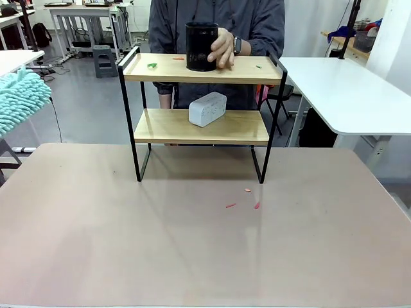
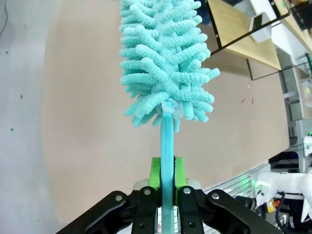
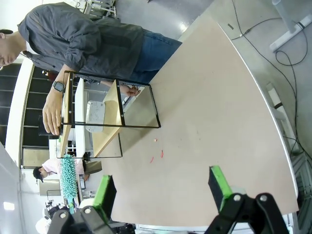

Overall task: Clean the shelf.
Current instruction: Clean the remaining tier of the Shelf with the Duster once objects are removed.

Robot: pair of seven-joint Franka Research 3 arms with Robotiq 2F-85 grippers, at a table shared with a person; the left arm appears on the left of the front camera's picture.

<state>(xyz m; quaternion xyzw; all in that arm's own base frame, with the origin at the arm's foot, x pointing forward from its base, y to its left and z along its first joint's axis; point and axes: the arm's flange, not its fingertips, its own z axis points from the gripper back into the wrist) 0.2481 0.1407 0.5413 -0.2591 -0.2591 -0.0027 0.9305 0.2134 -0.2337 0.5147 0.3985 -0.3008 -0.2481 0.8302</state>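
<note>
The shelf (image 1: 237,70) stands at the far middle of the table, and it is seen too in the left wrist view (image 2: 243,34) and the right wrist view (image 3: 109,124). On its top board lie small green scraps (image 1: 152,65), and a person's hand (image 1: 223,48) holds a black cup (image 1: 201,46) there. A white box (image 1: 207,108) lies on the lower board. My left gripper (image 2: 166,175) is shut on the handle of a teal fluffy duster (image 2: 165,63), whose head shows at the left edge (image 1: 19,96), away from the shelf. My right gripper (image 3: 161,190) is open above the table with nothing between its fingers.
Small red scraps (image 1: 231,205) lie on the beige table (image 1: 192,250) in front of the shelf's right legs. A white table (image 1: 347,96) stands at the right. The person (image 1: 257,25) stands right behind the shelf.
</note>
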